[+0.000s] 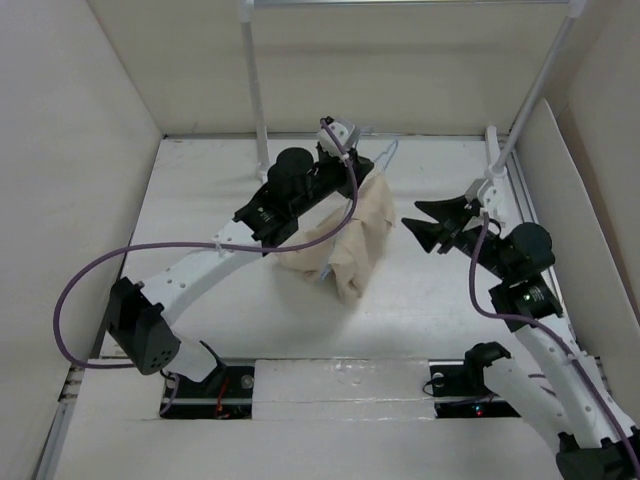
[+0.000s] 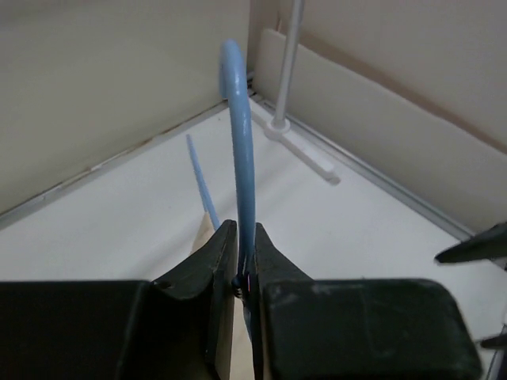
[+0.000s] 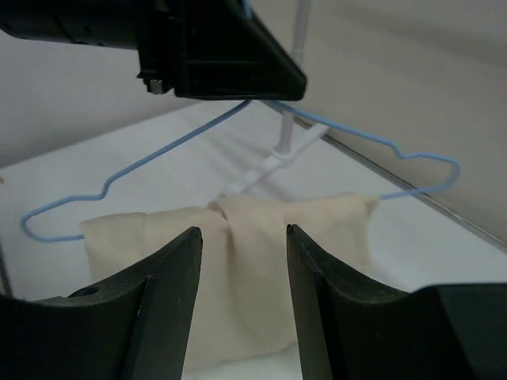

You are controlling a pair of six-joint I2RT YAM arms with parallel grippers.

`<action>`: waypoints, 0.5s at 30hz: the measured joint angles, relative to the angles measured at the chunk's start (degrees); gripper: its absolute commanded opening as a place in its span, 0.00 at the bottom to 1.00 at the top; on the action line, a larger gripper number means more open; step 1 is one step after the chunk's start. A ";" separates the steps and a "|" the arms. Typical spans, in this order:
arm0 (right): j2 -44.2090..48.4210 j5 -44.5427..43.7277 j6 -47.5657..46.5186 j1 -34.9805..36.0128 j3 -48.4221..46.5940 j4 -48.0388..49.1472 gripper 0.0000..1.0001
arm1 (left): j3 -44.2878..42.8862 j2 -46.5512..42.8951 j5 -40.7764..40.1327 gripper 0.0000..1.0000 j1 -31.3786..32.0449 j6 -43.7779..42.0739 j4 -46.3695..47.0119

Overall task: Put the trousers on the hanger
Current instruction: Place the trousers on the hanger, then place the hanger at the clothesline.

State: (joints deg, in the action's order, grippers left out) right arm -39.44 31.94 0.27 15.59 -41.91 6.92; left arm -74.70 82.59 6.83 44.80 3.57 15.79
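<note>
The left pincer [image 2: 244, 241] is clamped on the neck of the hanger [image 2: 240, 119]; the right pincer [image 3: 242, 237] stands partly open. The trousers [image 1: 355, 240] look already draped, so I'd judge the next move is a handover to the right pincer without them sliding off. They hang just below the left pincer, straight ahead of the right one, not touching it

From above, the left arm [image 1: 215, 258] and the trousers [image 1: 357, 238] near the tabletop's far edge cover all but a thin bit of the hanger [image 1: 387, 152]. At the left wrist, the left gripper [image 2: 244, 237] hides its triangle. At the right wrist, that gripper hides the hook, cloth covers the bottom bar, and the right gripper [image 3: 242, 231] masks the trousers' lower part.
</note>
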 measured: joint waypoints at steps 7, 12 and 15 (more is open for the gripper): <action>-5.66 -7.26 7.63 13.20 -2.12 7.19 0.63 | -9.73 0.42 -1.75 0.00 0.92 3.61 -5.11; -10.25 -13.81 12.83 18.71 -1.86 15.63 0.64 | -11.58 1.55 -4.02 0.00 2.56 7.08 -5.42; -12.92 -17.46 15.13 20.96 -1.75 20.70 0.65 | -11.58 2.75 -4.68 0.00 3.41 9.20 -5.57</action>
State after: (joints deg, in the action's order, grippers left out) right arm -52.36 14.48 15.40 36.56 -43.66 27.62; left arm -86.28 85.34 2.15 48.21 12.78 10.22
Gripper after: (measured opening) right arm 0.646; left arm 0.024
